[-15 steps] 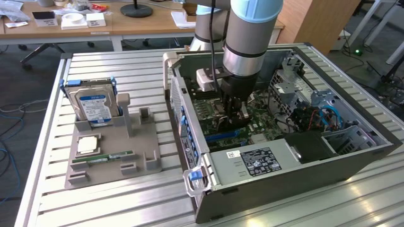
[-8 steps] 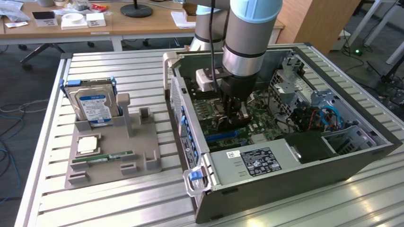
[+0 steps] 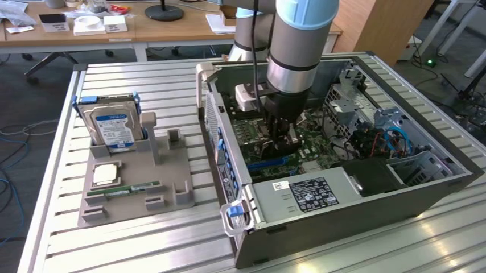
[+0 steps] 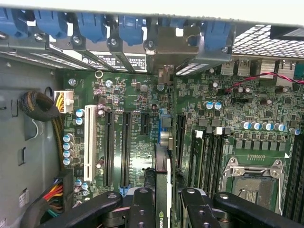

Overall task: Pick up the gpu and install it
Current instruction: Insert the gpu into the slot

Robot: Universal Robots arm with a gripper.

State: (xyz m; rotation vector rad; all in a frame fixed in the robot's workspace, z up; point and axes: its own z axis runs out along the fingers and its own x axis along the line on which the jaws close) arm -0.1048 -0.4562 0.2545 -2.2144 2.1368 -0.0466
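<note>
Tool [image 4: 165,202]: partly closed, fingers [image 4: 142,209] clenched on either side of the gpu [image 4: 162,166], at the centre of the exterior view.
Worktop [image 3: 136,244]: slatted metal, carrying the case [image 3: 395,205] and a grey tray [image 3: 129,199].
Case: open, in the exterior view's right half.
Motherboard [image 4: 142,95]: green, inside the case.
Gpu: held edge-on at the motherboard's slots.

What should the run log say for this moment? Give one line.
gripper: shut on gpu | place: inside computer case, over motherboard | seated: cannot tell

ribbed metal table [image 3: 136,244], seemingly matt plastic tray [image 3: 129,202]
</note>
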